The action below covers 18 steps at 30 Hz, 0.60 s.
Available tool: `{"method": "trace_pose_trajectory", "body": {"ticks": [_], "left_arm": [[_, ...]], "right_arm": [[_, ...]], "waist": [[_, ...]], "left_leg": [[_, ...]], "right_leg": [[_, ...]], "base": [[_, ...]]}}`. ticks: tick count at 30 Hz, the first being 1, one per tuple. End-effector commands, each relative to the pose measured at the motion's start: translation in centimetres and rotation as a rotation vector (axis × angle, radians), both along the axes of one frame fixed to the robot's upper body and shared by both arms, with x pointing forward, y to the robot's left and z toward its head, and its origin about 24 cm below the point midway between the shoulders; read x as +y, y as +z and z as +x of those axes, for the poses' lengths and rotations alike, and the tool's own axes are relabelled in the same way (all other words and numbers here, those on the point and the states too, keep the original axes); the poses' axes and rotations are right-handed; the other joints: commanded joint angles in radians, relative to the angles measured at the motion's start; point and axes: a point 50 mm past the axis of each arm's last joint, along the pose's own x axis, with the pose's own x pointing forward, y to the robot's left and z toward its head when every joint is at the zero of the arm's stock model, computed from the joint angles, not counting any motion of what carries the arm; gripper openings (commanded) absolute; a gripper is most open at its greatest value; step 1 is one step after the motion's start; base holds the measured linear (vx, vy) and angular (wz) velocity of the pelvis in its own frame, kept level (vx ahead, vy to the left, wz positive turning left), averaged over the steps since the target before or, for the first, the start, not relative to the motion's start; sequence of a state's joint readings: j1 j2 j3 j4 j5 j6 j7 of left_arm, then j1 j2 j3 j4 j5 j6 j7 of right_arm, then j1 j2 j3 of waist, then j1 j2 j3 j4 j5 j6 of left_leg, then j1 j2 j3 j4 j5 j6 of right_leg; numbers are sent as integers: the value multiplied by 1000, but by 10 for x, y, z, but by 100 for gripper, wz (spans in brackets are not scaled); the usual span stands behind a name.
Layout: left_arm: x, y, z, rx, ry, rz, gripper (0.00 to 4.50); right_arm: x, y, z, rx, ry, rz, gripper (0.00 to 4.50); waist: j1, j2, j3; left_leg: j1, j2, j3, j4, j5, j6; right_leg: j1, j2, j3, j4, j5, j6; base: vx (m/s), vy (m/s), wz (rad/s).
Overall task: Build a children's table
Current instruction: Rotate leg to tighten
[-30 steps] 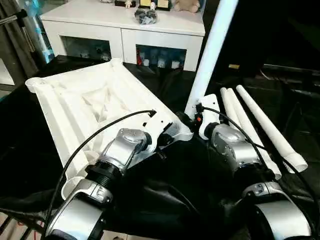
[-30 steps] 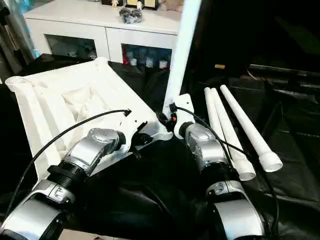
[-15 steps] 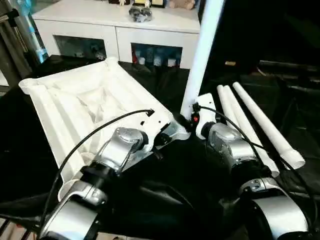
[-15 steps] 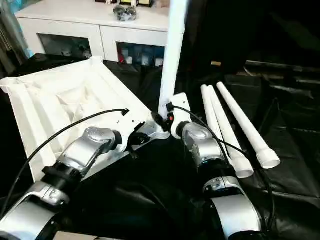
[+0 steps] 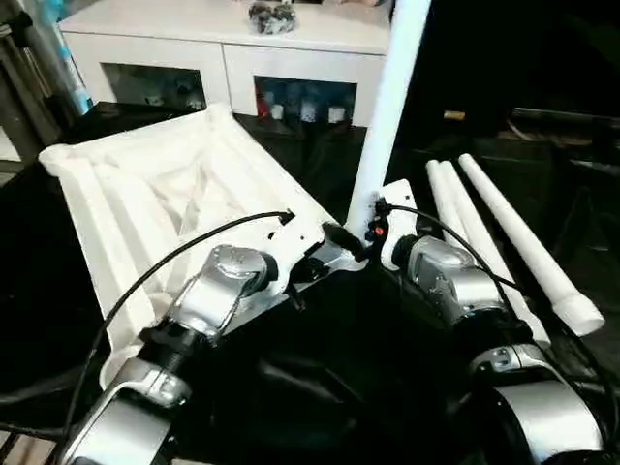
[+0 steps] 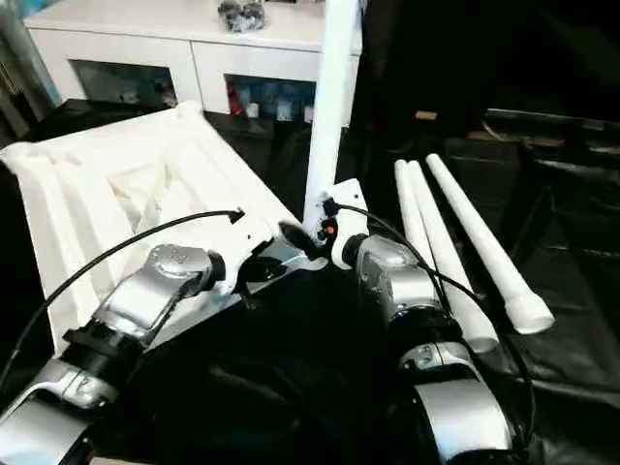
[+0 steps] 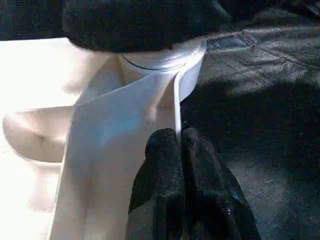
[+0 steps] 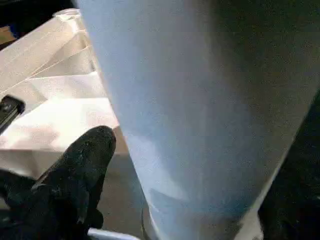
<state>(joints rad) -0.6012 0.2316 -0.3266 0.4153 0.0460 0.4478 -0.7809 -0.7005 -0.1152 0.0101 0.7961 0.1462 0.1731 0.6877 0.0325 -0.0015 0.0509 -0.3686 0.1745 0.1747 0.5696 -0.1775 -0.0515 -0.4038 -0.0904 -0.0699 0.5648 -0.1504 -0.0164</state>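
The white tabletop [image 5: 165,194] lies upside down on black cloth, its ribbed underside showing. One white leg [image 5: 383,126] stands upright in its near right corner socket [image 7: 160,60]. My left gripper [image 7: 179,137] is shut on the tabletop's thin rim just beside that socket. My right gripper [image 5: 356,237] sits at the foot of the upright leg [image 8: 200,100] with its jaws spread. One black finger [image 8: 92,160] stands a little apart from the tube. Three more white legs [image 5: 504,242] lie side by side on the cloth to the right.
A white cabinet [image 5: 291,39] with glass doors stands behind the tabletop, small items on top. Black cloth [image 5: 339,368] covers the work surface. Black cables loop over both forearms.
My right gripper's fingers have spread apart, away from the upright leg's foot. The left gripper keeps its pinch on the rim. The head camera has shifted slightly.
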Motion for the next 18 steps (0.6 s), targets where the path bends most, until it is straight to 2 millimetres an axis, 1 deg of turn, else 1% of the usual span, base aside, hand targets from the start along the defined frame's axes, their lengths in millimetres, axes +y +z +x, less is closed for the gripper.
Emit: {"method": "trace_pose_trajectory", "body": {"ticks": [1,2,3,4,6,7,9,10,11,12,13,14,15,18], "left_arm": [[-10,6,-5,-24,-101,-14,0],[-8,5,-7,-20,-110,-14,0],[-8,5,-7,-20,-110,-14,0],[-7,5,-8,-20,-126,-13,0],[-4,5,-10,-17,-147,-13,0],[-4,6,-11,-22,-167,-15,0],[-3,6,-11,-21,-177,-16,0],[-1,7,-16,-23,-240,-26,0],[-1,8,-18,-25,-269,-30,0],[-1,8,-18,-25,-269,-30,0],[1,9,-22,-25,-312,-38,0],[1,9,-22,-25,-312,-38,0],[2,9,-23,-27,-324,-40,0],[5,9,-25,-24,-356,-43,0]], "right_arm": [[4,-2,-6,16,84,-24,414],[1,-1,-8,12,104,-28,414],[1,-1,-8,12,104,-28,414],[-2,1,-9,8,125,-34,414],[-7,2,-11,1,155,-45,414],[-10,3,-12,-3,168,-54,414],[-12,4,-13,-4,174,-56,414],[-19,6,-16,-11,213,-74,414],[-22,6,-18,-14,231,-82,414],[-22,6,-18,-14,231,-82,414],[-29,9,-23,-20,275,-96,414],[-29,9,-23,-20,275,-96,414],[-31,9,-25,-22,291,-101,414],[-34,11,-31,-23,348,-119,414]], "waist": [[3,5,-64],[3,6,-65],[4,4,-66],[6,4,-68],[8,4,-68],[8,4,-69],[10,4,-67],[12,5,-66],[15,4,-66],[15,3,-66],[17,8,-66],[17,8,-66],[23,5,-64],[27,5,-63]], "left_leg": [[10,53,-10,-70,-253,36],[9,52,-9,-67,-232,45],[6,51,-9,-67,-216,50],[7,52,-8,-63,-188,60],[6,51,-7,-60,-160,77],[5,51,-7,-59,-157,81],[6,51,-6,-58,-161,80],[7,52,-7,-60,-177,75],[7,53,-8,-60,-190,72],[7,54,-8,-60,-190,70],[10,54,-7,-60,-192,64],[10,54,-7,-60,-192,64],[12,55,-5,-60,-196,64],[12,55,-5,-60,-208,59]], "right_leg": [[45,-56,43,-52,-209,-231],[47,-55,43,-47,-182,-241],[51,-55,42,-44,-166,-242],[51,-55,42,-40,-127,-252],[53,-54,42,-34,-90,-265],[55,-55,42,-32,-89,-272],[53,-56,42,-34,-109,-271],[52,-55,42,-38,-139,-265],[55,-56,42,-39,-161,-254],[55,-56,43,-39,-162,-252],[52,-54,43,-39,-163,-255],[52,-54,43,-39,-163,-255],[50,-52,44,-38,-161,-251],[49,-53,44,-39,-184,-246]], "base": [[0,0,0],[0,0,0],[0,0,0],[0,0,0],[0,0,0],[0,0,0],[0,0,0],[0,0,0],[0,0,0],[0,0,0],[0,0,0],[0,0,0],[0,0,0],[0,0,0]]}}
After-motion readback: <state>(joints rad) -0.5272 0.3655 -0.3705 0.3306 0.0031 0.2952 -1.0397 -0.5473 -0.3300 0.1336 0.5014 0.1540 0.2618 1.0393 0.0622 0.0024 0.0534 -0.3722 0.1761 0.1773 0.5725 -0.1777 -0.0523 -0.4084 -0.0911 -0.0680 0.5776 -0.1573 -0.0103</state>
